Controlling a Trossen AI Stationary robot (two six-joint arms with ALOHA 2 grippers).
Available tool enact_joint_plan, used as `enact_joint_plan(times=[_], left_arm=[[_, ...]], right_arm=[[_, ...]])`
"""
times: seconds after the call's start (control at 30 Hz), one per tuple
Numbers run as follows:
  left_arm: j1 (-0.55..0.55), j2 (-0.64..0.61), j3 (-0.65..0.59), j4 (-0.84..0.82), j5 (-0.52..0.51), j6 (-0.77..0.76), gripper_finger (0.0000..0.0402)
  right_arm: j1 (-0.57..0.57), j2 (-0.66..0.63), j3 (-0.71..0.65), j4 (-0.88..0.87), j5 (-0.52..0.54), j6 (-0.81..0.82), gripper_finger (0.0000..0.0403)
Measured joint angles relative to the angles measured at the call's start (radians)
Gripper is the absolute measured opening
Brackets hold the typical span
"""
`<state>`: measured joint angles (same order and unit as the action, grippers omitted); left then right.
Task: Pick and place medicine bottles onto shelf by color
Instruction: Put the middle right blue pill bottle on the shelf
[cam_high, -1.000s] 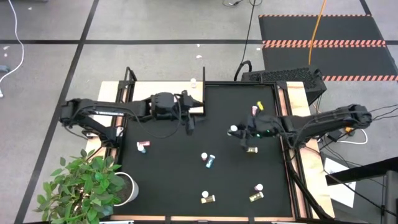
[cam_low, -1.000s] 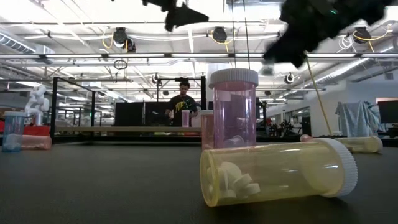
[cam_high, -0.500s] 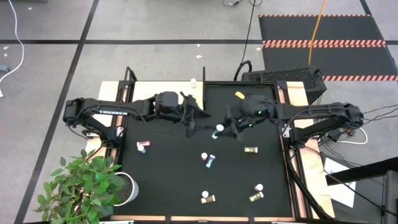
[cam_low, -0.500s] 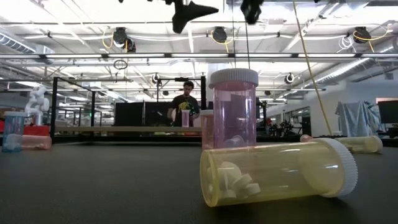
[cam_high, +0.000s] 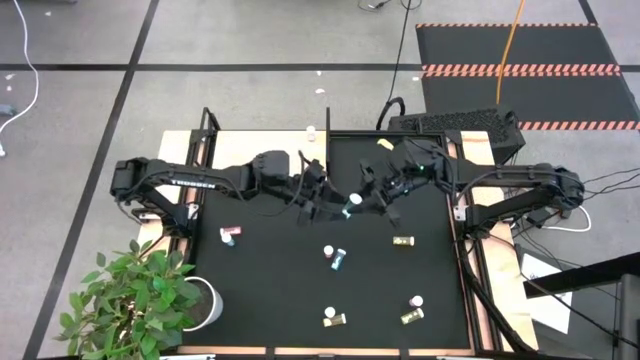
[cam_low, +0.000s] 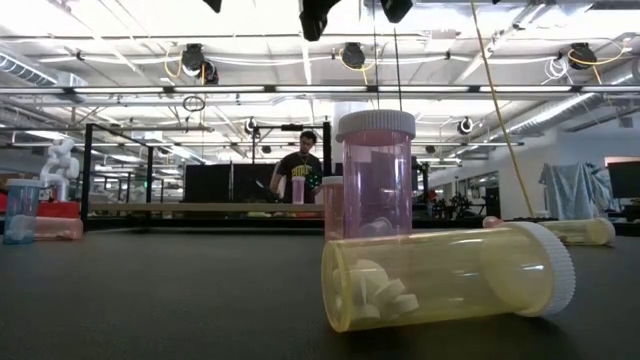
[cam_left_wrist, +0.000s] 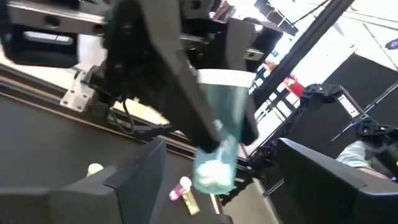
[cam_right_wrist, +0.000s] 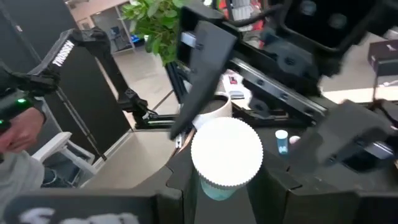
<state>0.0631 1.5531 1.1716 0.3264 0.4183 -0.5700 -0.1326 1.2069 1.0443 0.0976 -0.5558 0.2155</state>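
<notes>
Robotics lab or industrial workshop. Grey concrete floor (cam_high: 250, 40) marked with black tape lines, hazard-striped anti-fatigue mat (cam_high: 520, 60), cables trailing across it. Exposed ceiling trusses with hanging lamps (cam_low: 352, 55), black metal frames (cam_low: 150, 160), more workbenches farther back, a person (cam_low: 300, 175) standing at 1. Potted plant (cam_high: 140, 295) on the table.

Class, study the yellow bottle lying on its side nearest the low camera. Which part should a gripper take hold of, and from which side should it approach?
Probably the middle of the yellow bottle body, coming straight down from above. It lies flat on the black mat, so its rounded sides are exposed for the fingers to close across; the white cap end is wider, and an upright pink bottle stands close behind.
</notes>
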Motion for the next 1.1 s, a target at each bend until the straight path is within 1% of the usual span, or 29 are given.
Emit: enact_joint_plan(times=[0.13, 0.3, 0.57, 0.67, 0.83, 0.93, 1.0, 1.1], left_arm=[[-0.001, 0.013, 0.000, 0.019, 0.004, -0.009, 0.0259], [0.000, 0.017, -0.001, 0.055, 0.011, -0.016, 0.0213], [0.000, 0.030, -0.001, 0.096, 0.038, -0.016, 0.0161], [0.000, 0.030, -0.002, 0.091, 0.044, -0.015, 0.0152], [0.007, 0.029, -0.002, 0.086, 0.025, 0.042, 0.0148], [0.031, 0.010, -0.002, 0.046, 0.024, 0.048, 0.0148], [0.049, -0.022, -0.003, -0.018, 0.016, 0.080, 0.0147], [0.059, -0.074, -0.001, -0.063, -0.082, 0.202, 0.0150]], right_arm=[[0.000, 0.001, 0.000, -0.002, -0.023, 0.000, 0.0102], [0.000, 0.000, 0.000, -0.001, -0.027, 0.000, 0.0102], [0.000, 0.000, 0.000, 0.004, -0.030, 0.011, 0.0102], [-0.008, 0.003, 0.000, 0.006, -0.032, 0.042, 0.0102], [-0.031, 0.001, 0.000, 0.003, -0.033, 0.126, 0.0102], [-0.037, -0.006, 0.001, -0.039, -0.013, 0.163, 0.0102], [-0.039, -0.006, 0.002, -0.075, -0.004, 0.156, 0.0102], [-0.031, -0.005, -0.004, -0.165, -0.022, 0.123, 0.0102]])
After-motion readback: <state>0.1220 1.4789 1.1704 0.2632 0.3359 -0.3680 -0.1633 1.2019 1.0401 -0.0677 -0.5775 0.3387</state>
